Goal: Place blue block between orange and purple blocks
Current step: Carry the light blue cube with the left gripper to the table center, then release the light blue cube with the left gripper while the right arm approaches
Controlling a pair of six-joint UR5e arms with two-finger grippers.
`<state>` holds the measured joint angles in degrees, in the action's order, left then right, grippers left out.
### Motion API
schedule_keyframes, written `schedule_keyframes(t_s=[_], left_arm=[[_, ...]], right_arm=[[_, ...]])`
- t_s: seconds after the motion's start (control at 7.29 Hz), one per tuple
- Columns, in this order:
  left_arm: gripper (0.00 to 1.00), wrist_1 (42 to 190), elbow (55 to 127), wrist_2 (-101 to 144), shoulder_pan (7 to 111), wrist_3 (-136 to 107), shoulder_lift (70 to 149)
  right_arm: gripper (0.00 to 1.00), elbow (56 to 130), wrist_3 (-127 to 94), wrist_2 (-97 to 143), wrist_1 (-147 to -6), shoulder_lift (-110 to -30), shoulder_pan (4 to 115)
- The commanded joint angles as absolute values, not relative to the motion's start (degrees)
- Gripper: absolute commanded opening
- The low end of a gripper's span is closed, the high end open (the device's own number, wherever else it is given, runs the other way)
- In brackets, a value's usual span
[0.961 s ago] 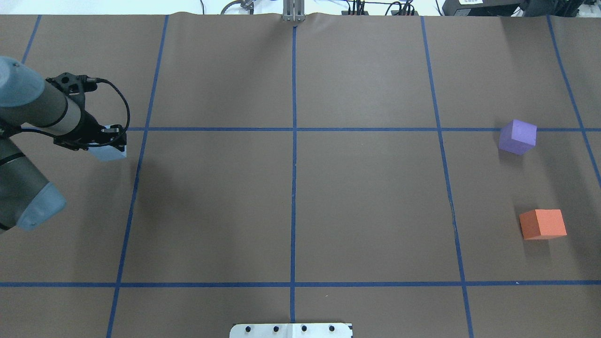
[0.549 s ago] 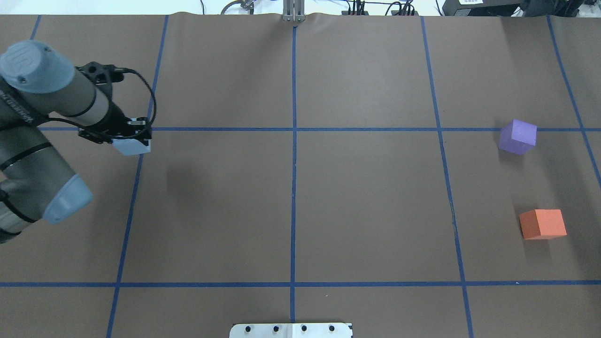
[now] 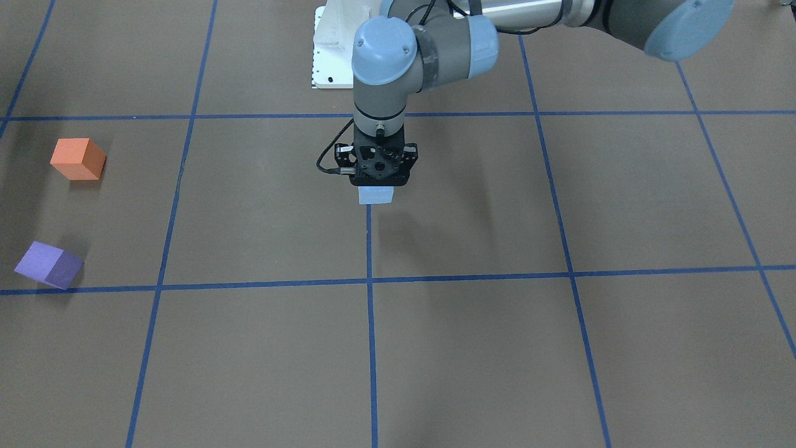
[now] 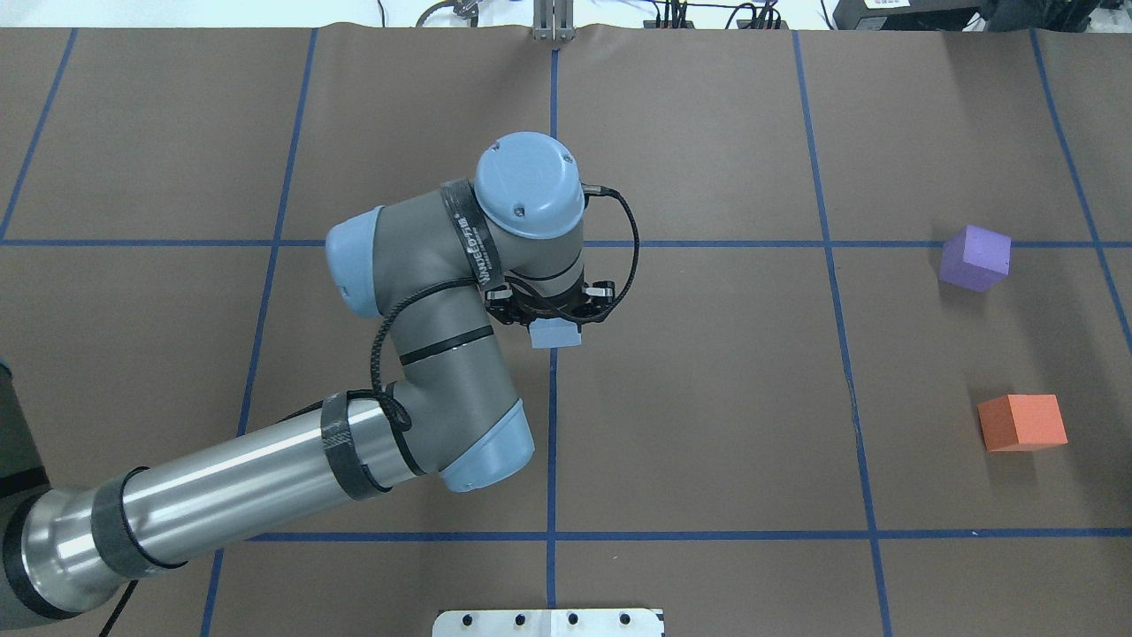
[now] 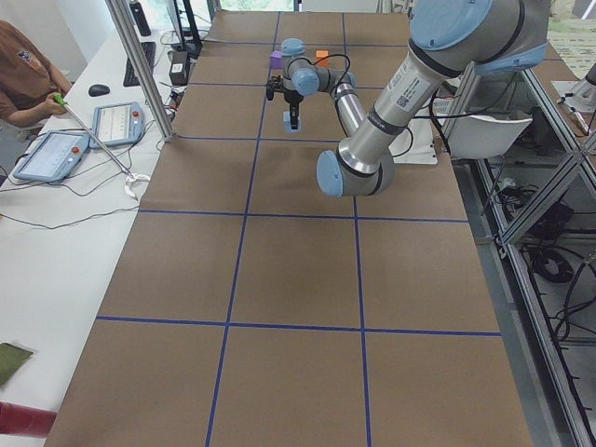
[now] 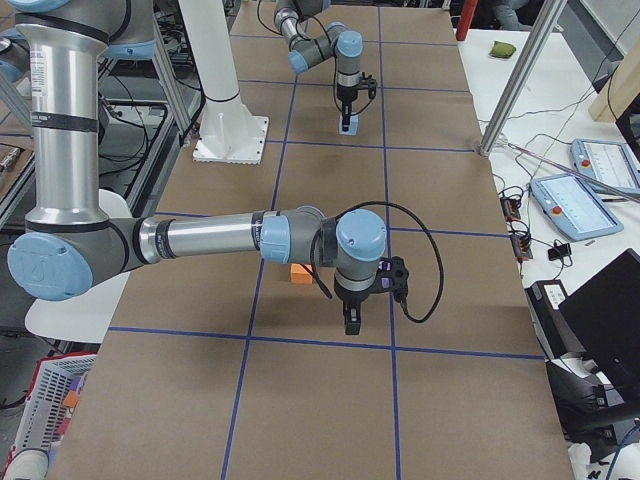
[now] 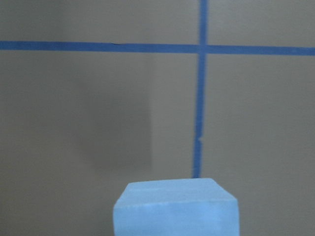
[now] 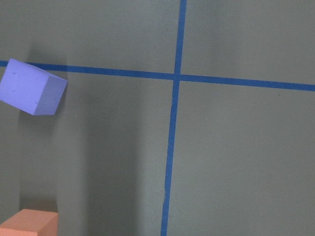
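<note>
The left hand (image 3: 376, 185) is shut on the blue block (image 3: 376, 196), which is gripped by its top part. The block is held up off the bench (image 3: 559, 348), over the middle line (image 4: 552, 442). It is well apart from the orange block (image 4: 1022, 423) and the purple block (image 4: 975, 257), which sit at the right end with a gap left between them.

The blue block looks like light foam. It is likely a bit soft, not slippery and not easy to break, so a hard squeeze should not be needed. It is best held by two flat sides near the top, so the bottom is left free for setting down.

The fingers can be seen below the hand's black body in the left view. In the left wrist view the block is cut off at the bottom edge. The right hand (image 6: 352, 318) is seen only from the side, near the orange block. It cannot be told if it is open or shut.
</note>
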<state>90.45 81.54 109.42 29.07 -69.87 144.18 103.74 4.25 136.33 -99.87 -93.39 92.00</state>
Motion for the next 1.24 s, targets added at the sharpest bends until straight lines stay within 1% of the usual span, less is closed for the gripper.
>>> schedule_keyframes(t_s=[0.0,0.14,0.27,0.41,0.55,0.69,0.82,0.96,1.1], left_arm=[[0.00,96.8,74.8,107.8,28.4,-70.0,145.5],[0.00,96.9,74.4,107.7,28.5,-69.8,145.4],[0.00,96.9,74.4,106.8,28.7,-69.4,145.3],[0.00,96.8,74.1,106.3,29.3,-69.3,145.1],[0.02,96.8,73.6,106.2,29.4,-69.3,145.1],[0.12,96.8,73.2,106.1,29.4,-69.4,145.0],[0.13,96.8,73.1,106.2,29.3,-69.4,145.0],[0.38,96.8,72.9,106.2,29.2,-69.4,144.9],[0.95,96.9,72.4,106.1,28.9,-69.5,144.9]], right_arm=[[1.00,114.9,-8.3,137.4,-101.3,-93.2,89.1],[1.00,119.0,-11.8,137.8,-103.6,-91.0,87.3],[1.00,122.1,-14.1,138.9,-109.2,-87.7,85.1],[1.00,124.2,-16.0,139.0,-114.1,-83.8,83.4],[1.00,126.1,-22.6,139.0,-116.2,-80.0,79.7],[1.00,128.3,-33.6,138.9,-116.2,-75.8,74.8],[1.00,129.7,-41.0,138.8,-116.3,-72.0,70.4],[1.00,130.5,-46.4,138.6,-116.6,-69.3,67.3],[1.00,130.6,-50.6,138.1,-116.6,-66.3,64.5]])
